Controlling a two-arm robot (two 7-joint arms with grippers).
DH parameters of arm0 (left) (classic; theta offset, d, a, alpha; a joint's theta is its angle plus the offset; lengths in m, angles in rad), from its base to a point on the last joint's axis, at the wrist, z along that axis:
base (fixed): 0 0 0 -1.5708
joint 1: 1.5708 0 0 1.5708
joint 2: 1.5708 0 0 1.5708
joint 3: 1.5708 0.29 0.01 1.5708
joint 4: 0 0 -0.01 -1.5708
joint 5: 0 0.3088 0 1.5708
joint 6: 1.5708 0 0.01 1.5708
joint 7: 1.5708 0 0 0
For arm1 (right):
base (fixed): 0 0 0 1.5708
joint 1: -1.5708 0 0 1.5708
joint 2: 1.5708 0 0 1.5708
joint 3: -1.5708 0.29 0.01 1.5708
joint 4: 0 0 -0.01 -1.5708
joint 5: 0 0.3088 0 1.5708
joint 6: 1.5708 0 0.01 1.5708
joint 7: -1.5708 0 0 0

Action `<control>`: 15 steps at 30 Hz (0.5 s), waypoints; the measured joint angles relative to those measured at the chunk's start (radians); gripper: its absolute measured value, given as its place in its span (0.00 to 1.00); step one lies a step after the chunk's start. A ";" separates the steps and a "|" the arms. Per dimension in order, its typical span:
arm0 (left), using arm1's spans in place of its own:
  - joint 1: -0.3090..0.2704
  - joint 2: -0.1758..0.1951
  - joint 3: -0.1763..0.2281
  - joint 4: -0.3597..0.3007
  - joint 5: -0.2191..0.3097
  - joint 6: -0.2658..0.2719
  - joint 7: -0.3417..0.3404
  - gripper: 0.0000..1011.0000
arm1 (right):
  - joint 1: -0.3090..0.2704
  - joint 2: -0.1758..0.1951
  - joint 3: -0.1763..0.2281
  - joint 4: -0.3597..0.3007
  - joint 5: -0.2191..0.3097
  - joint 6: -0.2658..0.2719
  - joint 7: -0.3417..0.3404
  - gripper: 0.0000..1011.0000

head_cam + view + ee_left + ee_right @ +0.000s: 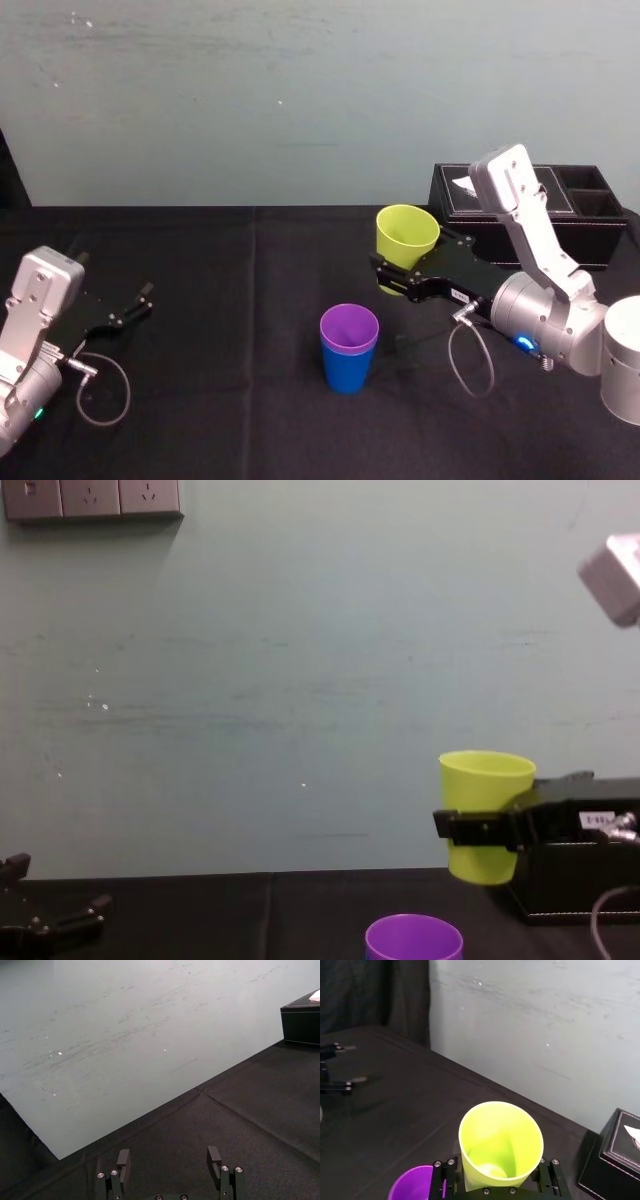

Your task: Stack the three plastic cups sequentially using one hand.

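Note:
A yellow-green cup (pixel 407 235) hangs upright in the air at right of centre, with my right gripper (pixel 392 278) shut on its lower body, a finger on each side. In the right wrist view the cup (pixel 500 1145) sits between the two fingers (pixel 547 1177). From the chest, the cup (pixel 485 810) is well above the table. The purple cup (pixel 349 328) is nested inside the blue cup (pixel 347 372) at the table's centre, below and to the left of the held cup. My left gripper (pixel 135 305) rests open at the far left.
A black tissue box (pixel 560 215) stands at the back right, just behind the right arm. Black cloth (pixel 220 300) covers the table, and a pale wall runs behind it. A loose cable loops under each wrist.

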 joint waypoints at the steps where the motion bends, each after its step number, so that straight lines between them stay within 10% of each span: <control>1: 0.000 0.000 0.000 0.000 0.000 0.000 0.000 0.99 | -0.001 0.002 -0.001 -0.010 0.003 0.007 0.002 0.73; 15: 0.000 0.000 0.000 0.000 0.000 0.000 0.000 0.99 | -0.005 0.039 -0.028 -0.107 0.068 0.130 0.026 0.73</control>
